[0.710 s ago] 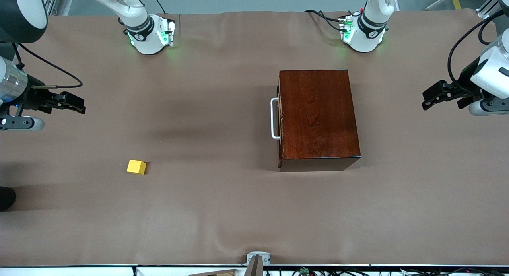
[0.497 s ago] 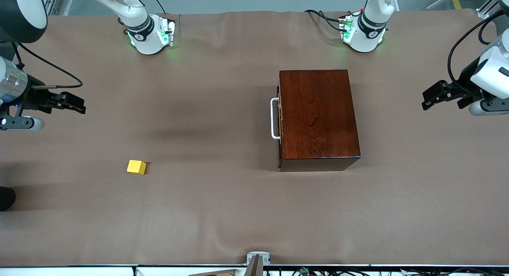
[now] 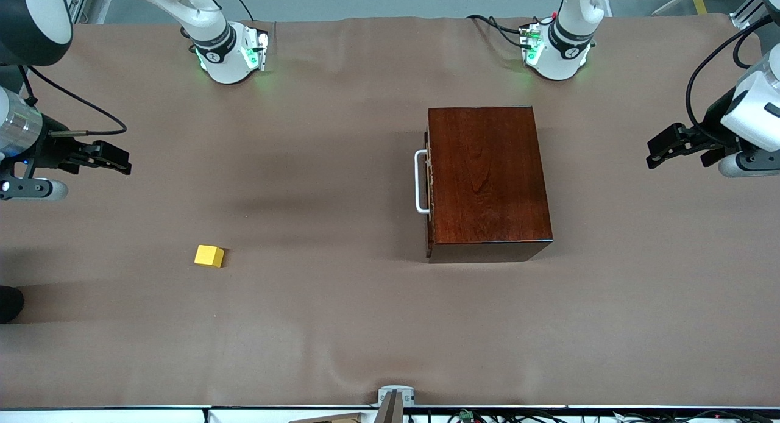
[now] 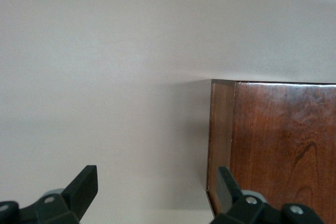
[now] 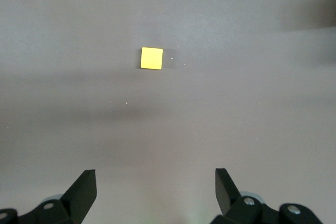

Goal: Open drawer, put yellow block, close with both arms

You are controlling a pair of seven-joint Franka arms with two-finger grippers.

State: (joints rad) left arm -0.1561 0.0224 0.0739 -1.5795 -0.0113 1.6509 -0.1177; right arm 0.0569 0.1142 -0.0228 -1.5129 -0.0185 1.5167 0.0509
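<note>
The dark reddish-brown wooden box [image 3: 487, 179] stands mid-table with its drawer shut; the white U-shaped handle [image 3: 419, 182] faces the right arm's end. A corner of the box shows in the left wrist view [image 4: 273, 145]. The yellow block [image 3: 209, 256] lies on the table toward the right arm's end, nearer the front camera than the box; it also shows in the right wrist view [image 5: 151, 58]. My left gripper [image 3: 657, 147] is open and empty, up in the air at the left arm's end of the table. My right gripper [image 3: 119, 158] is open and empty, up in the air at the right arm's end.
The brown table cloth [image 3: 341, 313] covers the whole table. Both green-lit arm bases [image 3: 234, 54] stand along the table edge farthest from the front camera. A small mount [image 3: 395, 398] sits at the edge nearest the camera.
</note>
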